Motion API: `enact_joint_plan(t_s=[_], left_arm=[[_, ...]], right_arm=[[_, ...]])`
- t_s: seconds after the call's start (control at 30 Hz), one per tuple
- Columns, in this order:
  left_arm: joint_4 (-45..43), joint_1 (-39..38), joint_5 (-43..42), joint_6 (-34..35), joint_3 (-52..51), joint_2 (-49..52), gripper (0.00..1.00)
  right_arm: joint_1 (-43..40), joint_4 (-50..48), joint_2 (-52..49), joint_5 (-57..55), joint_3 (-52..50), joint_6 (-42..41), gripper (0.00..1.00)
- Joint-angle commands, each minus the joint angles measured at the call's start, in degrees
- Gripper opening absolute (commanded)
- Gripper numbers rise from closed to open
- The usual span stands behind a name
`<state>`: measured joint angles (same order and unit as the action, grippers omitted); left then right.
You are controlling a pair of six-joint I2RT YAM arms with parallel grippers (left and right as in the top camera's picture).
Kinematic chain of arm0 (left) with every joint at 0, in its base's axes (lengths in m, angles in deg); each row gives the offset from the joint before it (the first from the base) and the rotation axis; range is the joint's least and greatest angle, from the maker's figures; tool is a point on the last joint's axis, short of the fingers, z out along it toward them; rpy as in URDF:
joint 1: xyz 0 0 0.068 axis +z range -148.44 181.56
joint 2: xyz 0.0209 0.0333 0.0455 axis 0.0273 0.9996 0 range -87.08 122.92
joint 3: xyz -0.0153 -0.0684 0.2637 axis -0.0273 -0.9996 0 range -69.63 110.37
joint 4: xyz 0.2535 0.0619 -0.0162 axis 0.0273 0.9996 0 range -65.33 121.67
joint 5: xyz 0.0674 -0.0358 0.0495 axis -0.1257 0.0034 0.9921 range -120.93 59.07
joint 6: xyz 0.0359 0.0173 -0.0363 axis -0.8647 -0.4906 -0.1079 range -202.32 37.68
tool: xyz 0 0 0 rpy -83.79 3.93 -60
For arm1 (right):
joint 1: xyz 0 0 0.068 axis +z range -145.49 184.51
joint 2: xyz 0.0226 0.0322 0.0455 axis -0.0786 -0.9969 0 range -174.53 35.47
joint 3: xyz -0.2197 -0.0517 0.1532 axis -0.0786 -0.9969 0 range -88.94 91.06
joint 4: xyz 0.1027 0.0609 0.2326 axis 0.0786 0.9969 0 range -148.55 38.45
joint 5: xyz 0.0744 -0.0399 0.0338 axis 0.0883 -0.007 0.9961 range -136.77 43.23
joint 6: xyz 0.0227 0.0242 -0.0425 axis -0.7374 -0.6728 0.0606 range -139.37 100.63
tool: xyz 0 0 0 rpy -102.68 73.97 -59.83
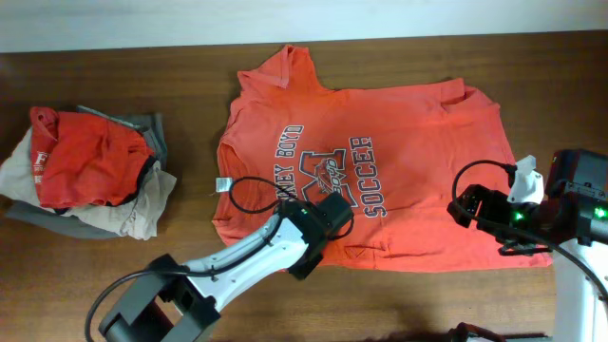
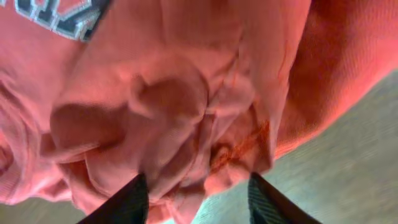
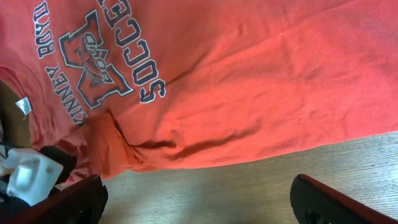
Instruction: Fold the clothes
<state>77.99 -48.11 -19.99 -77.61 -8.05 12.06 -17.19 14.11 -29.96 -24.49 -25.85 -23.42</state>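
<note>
The clothes are an orange-red T-shirt lying print-up across the middle of the wooden table, with a navy-and-white soccer print. My left gripper is down at the shirt's near hem, just below the print. In the left wrist view, a bunched lump of shirt sits between its jaws and touches one finger. Bare table shows beside the other, so it is half open. My right gripper hovers at the shirt's right side. Its jaws stand wide open over the shirt near the hem.
A heap of other garments, red, grey and beige, lies at the table's left end. A white label sticks out at the shirt's left edge. The left arm's white link shows in the right wrist view.
</note>
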Motion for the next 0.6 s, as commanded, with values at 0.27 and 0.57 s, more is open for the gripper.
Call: enact_joint_plan(t_s=[0.27,0.57], left_arm=[[-2.05,0.46,3.37,-0.24,-2.29,0.68,0.15],[-1.40,0.46,3.85,-0.44,-2.29,0.66,0.00]], right_arm=[[0.42,0.35,0.17,-0.50,-0.52,0.63,0.99],[0.42,0.39,0.17,-0.50,-0.52,0.63,0.99]])
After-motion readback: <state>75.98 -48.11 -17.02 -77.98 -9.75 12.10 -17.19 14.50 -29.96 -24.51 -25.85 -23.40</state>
